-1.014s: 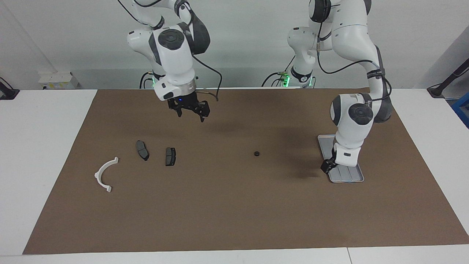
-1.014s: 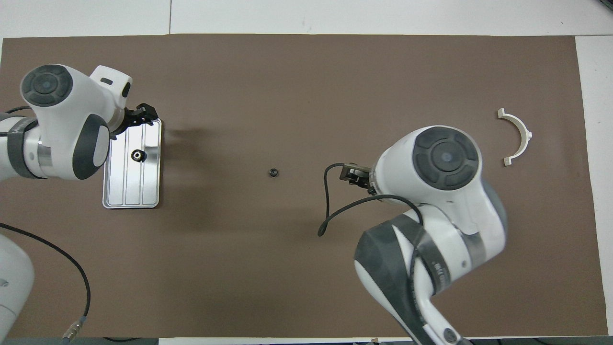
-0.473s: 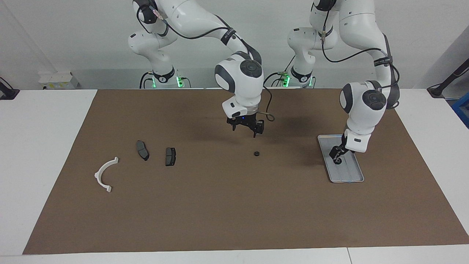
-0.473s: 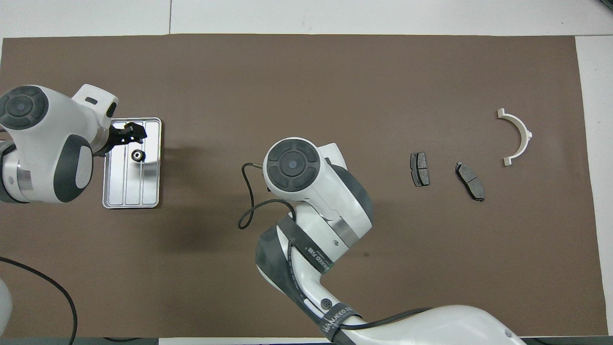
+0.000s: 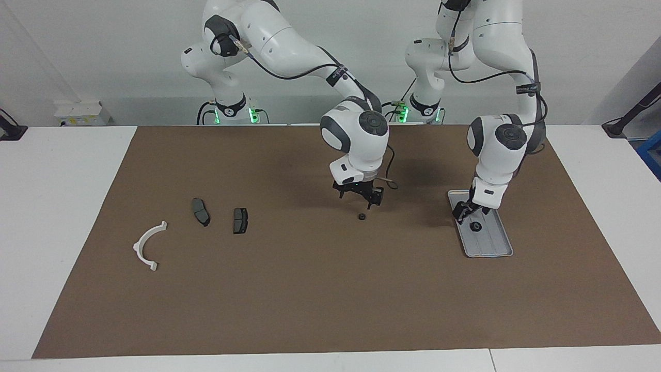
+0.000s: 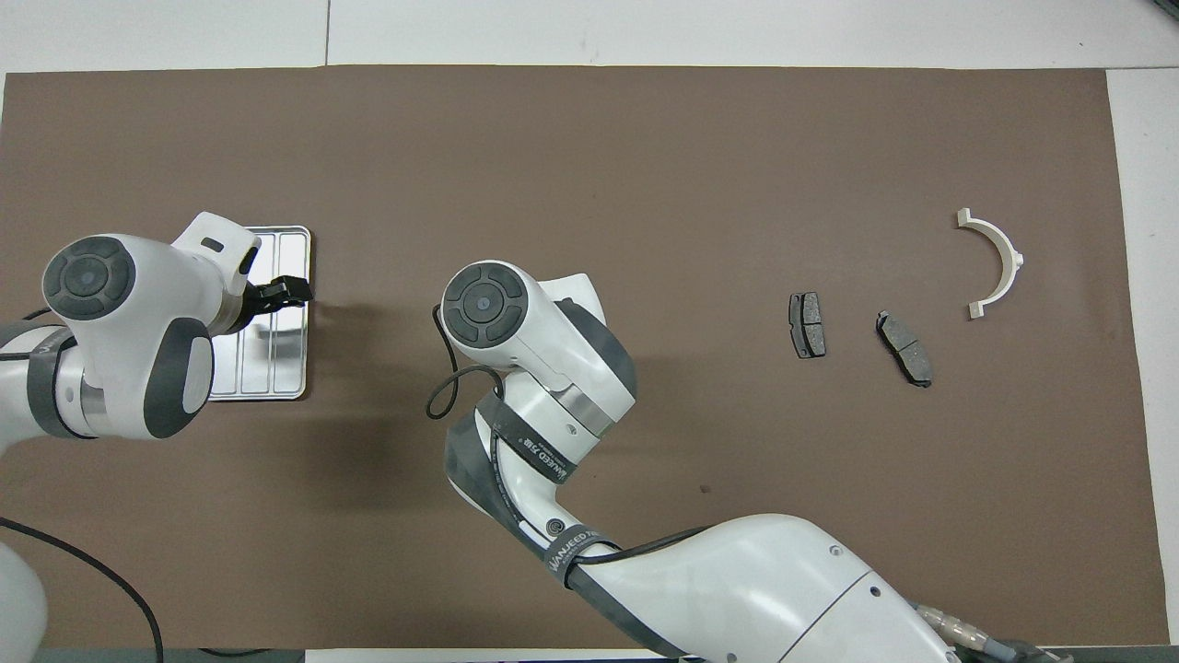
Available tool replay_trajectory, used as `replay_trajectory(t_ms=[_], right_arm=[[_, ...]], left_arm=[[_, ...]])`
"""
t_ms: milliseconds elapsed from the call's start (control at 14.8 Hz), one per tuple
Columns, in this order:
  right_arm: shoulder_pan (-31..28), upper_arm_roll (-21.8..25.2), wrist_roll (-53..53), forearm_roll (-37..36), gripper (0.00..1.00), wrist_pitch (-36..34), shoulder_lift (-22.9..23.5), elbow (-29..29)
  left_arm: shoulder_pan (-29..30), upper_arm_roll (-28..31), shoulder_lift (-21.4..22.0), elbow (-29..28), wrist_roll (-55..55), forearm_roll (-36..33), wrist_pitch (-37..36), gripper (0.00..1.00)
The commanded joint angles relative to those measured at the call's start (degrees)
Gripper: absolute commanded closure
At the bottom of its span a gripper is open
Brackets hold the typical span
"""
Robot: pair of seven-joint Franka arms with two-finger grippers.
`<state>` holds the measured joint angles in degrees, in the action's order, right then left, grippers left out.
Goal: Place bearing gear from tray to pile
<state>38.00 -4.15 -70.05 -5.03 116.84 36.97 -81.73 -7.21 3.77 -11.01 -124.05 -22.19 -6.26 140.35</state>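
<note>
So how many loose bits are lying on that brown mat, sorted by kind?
Small black gears: 2, one on the mat, one in the tray
Dark grey pads: 2
White plastic arc: 1
Silver tray: 1
Total: 6

At centre frame the right gripper [image 5: 362, 198] hangs with fingers parted just above a small black gear [image 5: 362, 216] on the brown mat [image 5: 330, 289]. At right, the left gripper [image 5: 463, 212] — also open — sits over the silver tray [image 5: 493, 249], beside a second gear [image 5: 475, 226]. At lower left lie two dark pads [image 5: 200, 211] [image 5: 240, 220] and a white arc [image 5: 147, 246].
</note>
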Motion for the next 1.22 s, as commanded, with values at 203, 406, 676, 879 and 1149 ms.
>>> replay_trajectory(t_ms=[203,406,676,879,1149], right_arm=[[0.3,-0.1,-1.1,-1.4,0.0,0.8,4.1,4.0],[0.3,-0.1,-1.2,-1.3,0.01,2.9,4.9,4.3],[0.3,-0.2,-1.4,-1.3,0.04,4.1,5.5,4.2],[0.3,-0.2,-1.5,-1.2,0.12,4.7,5.5,4.1],[0.3,-0.2,-1.6,-1.1,0.28,7.3,5.3,3.8]], left_arm=[[3.4,0.2,2.0,-2.7,6.4,1.1,1.0,0.02],[2.9,0.4,1.7,-0.9,10.8,1.9,-0.3,0.02],[3.3,0.5,1.3,4.7,11.8,2.2,-11.0,0.02],[3.2,0.5,1.8,6.2,11.6,4.9,-15.4,0.02],[2.4,0.2,1.3,7.2,14.8,5.4,-14.8,0.01]])
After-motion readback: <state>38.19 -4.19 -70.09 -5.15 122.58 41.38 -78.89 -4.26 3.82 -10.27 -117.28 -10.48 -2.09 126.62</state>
